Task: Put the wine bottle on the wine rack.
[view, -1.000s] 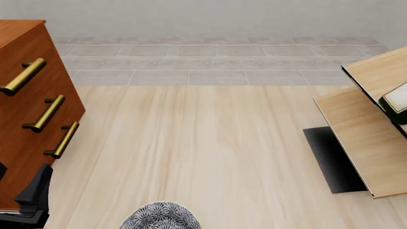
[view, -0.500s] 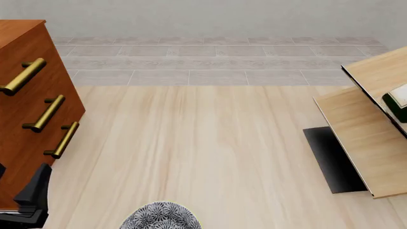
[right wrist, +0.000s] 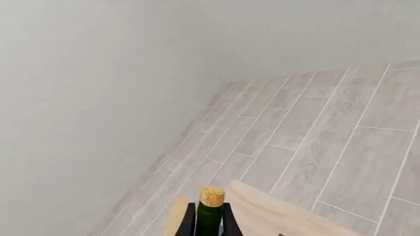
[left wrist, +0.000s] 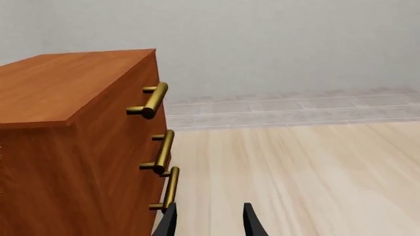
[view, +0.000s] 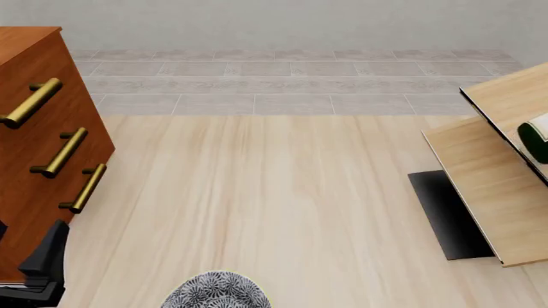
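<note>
The wine bottle is dark green with a tan cork [right wrist: 211, 195]. In the right wrist view its neck stands between my right gripper's [right wrist: 210, 220] two fingers, which are shut on it. In the front view only its base with the white label [view: 537, 136] shows, at the right edge, over the wine rack's [view: 488, 186] slanted pale-wood panels and black base plate [view: 447, 215]. The right gripper itself is out of the front view. A rack panel [right wrist: 276, 214] lies just under the bottle neck. My left gripper [left wrist: 210, 225] is open and empty beside the cabinet, low at the front left [view: 43, 263].
A reddish-brown drawer cabinet [view: 34, 160] with three brass handles [left wrist: 161, 150] stands at the left. A dark patterned round object [view: 215, 292] sits at the near edge. Grey tiles [view: 291, 83] and a wall lie beyond the pale table top.
The bottle's base has moved right over the rack, so less of it shows at the front view's right edge. The left arm has not moved.
</note>
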Robot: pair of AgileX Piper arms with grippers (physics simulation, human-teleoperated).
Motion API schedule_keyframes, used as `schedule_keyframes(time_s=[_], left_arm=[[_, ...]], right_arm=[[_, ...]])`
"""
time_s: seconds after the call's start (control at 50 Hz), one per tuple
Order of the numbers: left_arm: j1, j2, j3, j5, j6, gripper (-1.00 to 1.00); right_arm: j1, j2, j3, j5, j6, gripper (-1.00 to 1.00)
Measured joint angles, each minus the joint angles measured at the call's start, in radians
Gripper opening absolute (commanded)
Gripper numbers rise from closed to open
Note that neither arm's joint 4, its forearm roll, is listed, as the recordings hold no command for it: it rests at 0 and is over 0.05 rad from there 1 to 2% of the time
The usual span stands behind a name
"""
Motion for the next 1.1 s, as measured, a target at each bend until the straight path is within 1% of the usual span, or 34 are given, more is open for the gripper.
schedule_keyframes(time_s=[0.38, 0.76, 0.78, 1.1], left_arm=[[0.003, 0.000, 0.000, 0.006, 0.000, 1.00], [0.004, -0.002, 0.000, 0.008, -0.001, 1.00], [0.004, -0.002, 0.000, 0.008, -0.001, 1.00], [0.004, 0.000, 0.000, 0.006, -0.003, 1.00]], right_arm=[[-0.015, 0.044, 0.008, -0.031, 0.003, -1.00], [-0.020, 0.048, 0.019, -0.043, 0.011, -1.00], [-0.020, 0.048, 0.019, -0.043, 0.011, 1.00], [-0.013, 0.063, 0.048, -0.027, -0.009, 1.00]])
